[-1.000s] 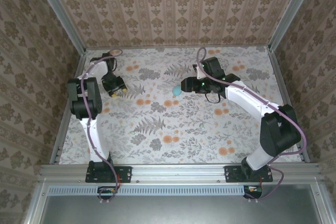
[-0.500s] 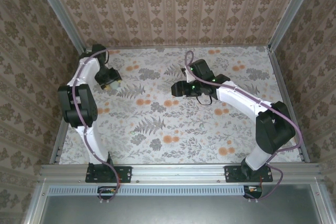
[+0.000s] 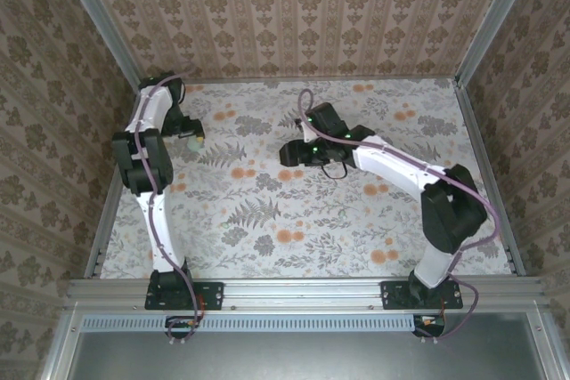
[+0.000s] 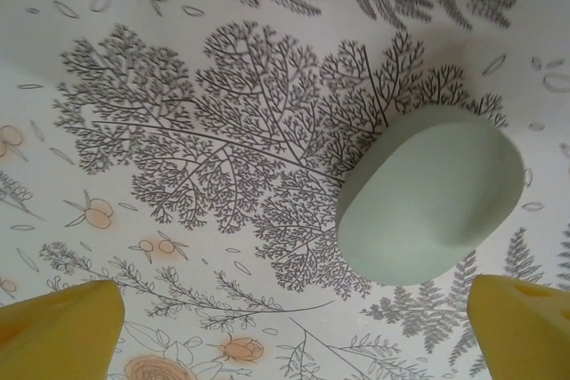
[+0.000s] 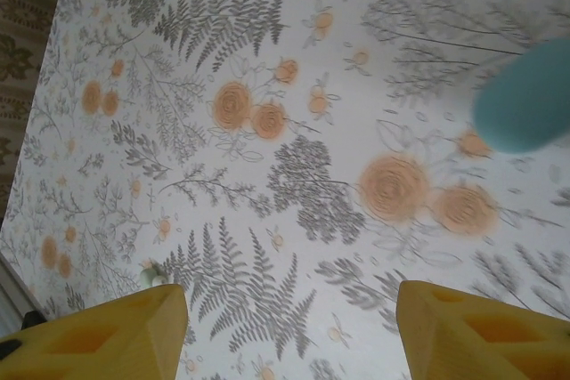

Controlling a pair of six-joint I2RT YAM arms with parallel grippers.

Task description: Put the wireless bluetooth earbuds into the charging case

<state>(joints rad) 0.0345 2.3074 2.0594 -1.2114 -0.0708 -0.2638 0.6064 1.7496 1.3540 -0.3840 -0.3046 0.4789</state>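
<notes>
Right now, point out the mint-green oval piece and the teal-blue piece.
mint-green oval piece (image 4: 432, 193): left wrist view, centre of its top face.
teal-blue piece (image 5: 527, 100): right wrist view, its blurred middle.

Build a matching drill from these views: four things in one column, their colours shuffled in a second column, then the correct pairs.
Column A
1. oval case piece ahead of the left tool
2. rounded case piece at the right edge of the right wrist view
3. left tool's fingers
4. printed flowers on the tablecloth

Column B
a. orange
b. pale mint green
c. yellow
d. teal-blue

Pairs: 1-b, 2-d, 3-c, 4-a
</notes>
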